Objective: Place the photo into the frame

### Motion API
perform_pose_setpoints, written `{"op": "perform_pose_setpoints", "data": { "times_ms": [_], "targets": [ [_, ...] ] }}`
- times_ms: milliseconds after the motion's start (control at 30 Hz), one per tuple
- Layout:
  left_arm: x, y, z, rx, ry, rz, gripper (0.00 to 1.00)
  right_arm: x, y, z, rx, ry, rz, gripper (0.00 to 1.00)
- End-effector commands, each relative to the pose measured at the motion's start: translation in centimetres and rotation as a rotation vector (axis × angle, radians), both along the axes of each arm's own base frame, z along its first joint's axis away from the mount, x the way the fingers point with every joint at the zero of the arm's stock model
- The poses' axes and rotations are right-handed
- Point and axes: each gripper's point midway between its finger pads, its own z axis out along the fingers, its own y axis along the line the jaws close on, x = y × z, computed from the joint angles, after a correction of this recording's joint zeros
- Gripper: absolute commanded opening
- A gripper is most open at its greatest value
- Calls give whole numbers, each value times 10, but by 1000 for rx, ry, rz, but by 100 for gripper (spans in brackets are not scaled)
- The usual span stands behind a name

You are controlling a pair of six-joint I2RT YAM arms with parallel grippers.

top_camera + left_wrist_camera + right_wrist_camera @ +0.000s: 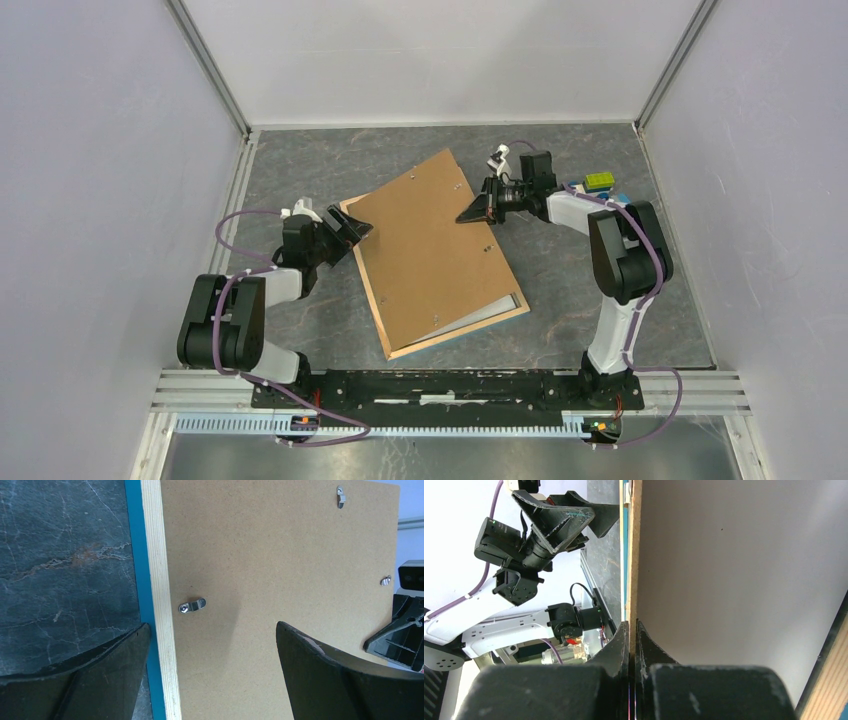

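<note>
Hardboard [430,245] over frame [159,555], pinched by right end effector [632,630] — left end effector [212,627] spread

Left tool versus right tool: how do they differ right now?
The left tool is wide open and grips nothing; the right tool is shut on the edge of the hardboard backing. The left tool spans the wood rim of the frame on its left side; the right tool sits at the opposite side, where the backing is lifted off the frame. Both are black two-finger tools working the same frame.
</note>
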Motion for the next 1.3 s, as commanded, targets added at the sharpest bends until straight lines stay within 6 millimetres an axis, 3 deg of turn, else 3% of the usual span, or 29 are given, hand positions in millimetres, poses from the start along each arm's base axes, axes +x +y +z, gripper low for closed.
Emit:
{"op": "perform_pose_setpoints", "data": {
  "times_ms": [0, 400, 700, 967, 1167, 1267],
  "targets": [
    [7, -6, 13, -4, -69, -35, 100, 27, -3, 5, -22, -187, -15, 0],
    [7, -6, 15, -2, -73, -34, 100, 1, -15, -32, -105, -239, 33, 0],
    [7, -6, 15, -1, -72, -34, 100, 6, -18, -46, -165, -338, 59, 0],
    [0, -1, 3, 28, 38, 15, 100, 31, -15, -21, -113, -353, -6, 0],
    [-37, 6, -10, 169, 298, 107, 100, 33, -4, 39, 83, -381, -53, 0],
    [-62, 8, 4, 242, 358, 159, 100, 48, -2, 68, 102, -449, -76, 0]
  ]
}}
